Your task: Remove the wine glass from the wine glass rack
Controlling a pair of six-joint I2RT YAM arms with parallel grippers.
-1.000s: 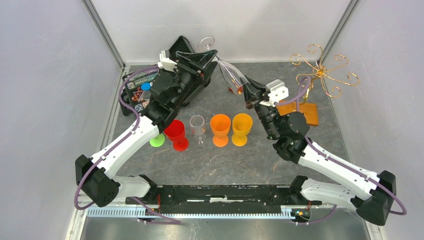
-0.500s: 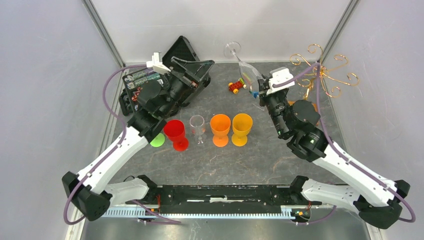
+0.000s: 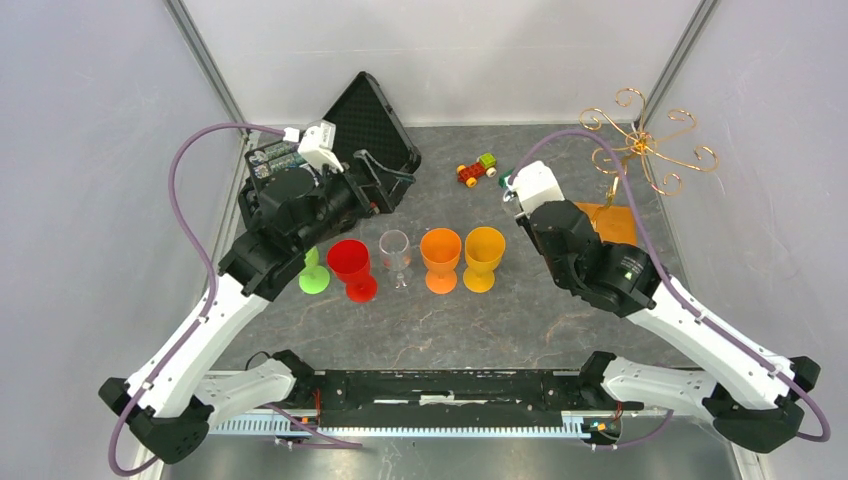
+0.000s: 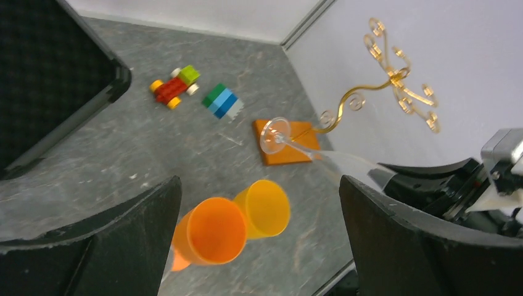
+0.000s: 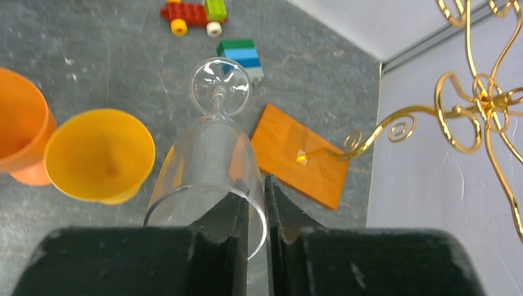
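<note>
One clear wine glass [image 5: 210, 154] is off the wine glass rack [image 5: 481, 105] and in the right gripper [image 5: 257, 188]. Its jaws are pinched narrow on the bowl's wall at the rim, one finger inside and one outside. That grip suits thin glass with a wide mouth, since the wall is the one part slim enough to clamp. The glass lies nearly level over the table [image 5: 92, 37], its foot pointing to 12 o'clock in the right wrist view, and no gold wire touches it. From the fingers, the rack's wooden base sits at 1 o'clock and the curled arms at 2 o'clock. I judge the removal as good as done, with only a safe set-down left.

The left gripper [image 4: 259, 191] is spread wide and holds nothing. It hangs near the open black case [image 3: 375, 125], facing the orange cup [image 4: 210, 231] and yellow cup [image 4: 265, 209], probably standing aside so the right arm has room. In the top view the rack stands at 2 o'clock on the table and the case at 11 o'clock. A toy car [image 4: 174, 86] and a green-and-blue block [image 4: 223, 100] lie between them.

No brand, label or writing can be read; the items in the case are too small to make out.
</note>
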